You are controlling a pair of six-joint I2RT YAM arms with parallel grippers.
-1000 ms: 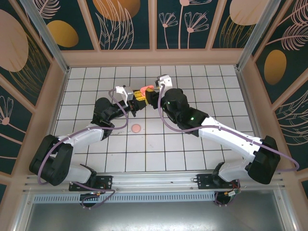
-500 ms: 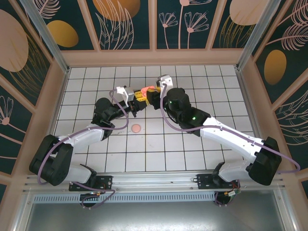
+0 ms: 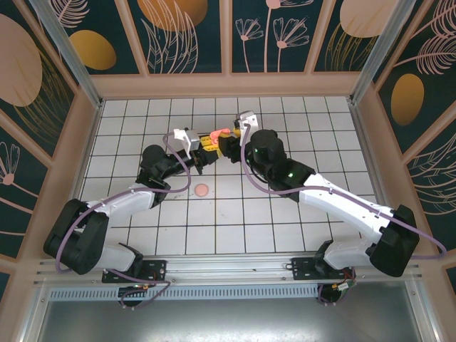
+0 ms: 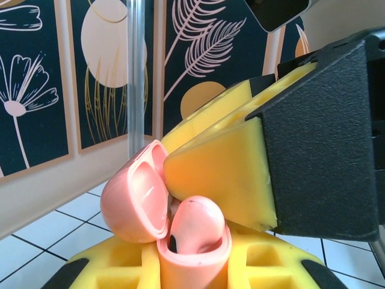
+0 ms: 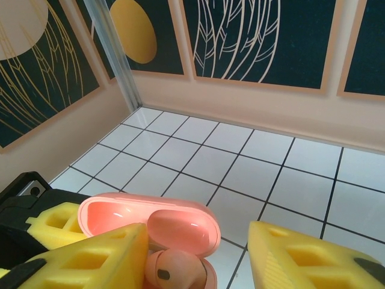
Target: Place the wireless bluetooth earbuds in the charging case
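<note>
My left gripper (image 4: 194, 269) is shut on the coral-pink charging case (image 4: 192, 265), holding it upright above the table between yellow fingers (image 4: 108, 265). The case lid (image 4: 133, 198) is hinged open. One coral-pink earbud (image 4: 200, 226) sits in the case with its rounded head sticking up. My right gripper (image 5: 195, 253) hovers over the case (image 5: 153, 220) with its jaws open. Its left finger (image 5: 90, 259) rests beside the earbud (image 5: 174, 271), and its right finger (image 5: 313, 259) stands well apart. From above, both grippers meet at the case (image 3: 218, 134).
A small coral-pink item (image 3: 202, 189) lies on a white tile in front of the left arm, too small to make out. The tiled floor (image 3: 285, 214) is ringed by low walls (image 3: 228, 85) with corner posts (image 5: 111, 48).
The right arm has shifted slightly to the right while its gripper stays at the case. The left gripper has kept the case still.
</note>
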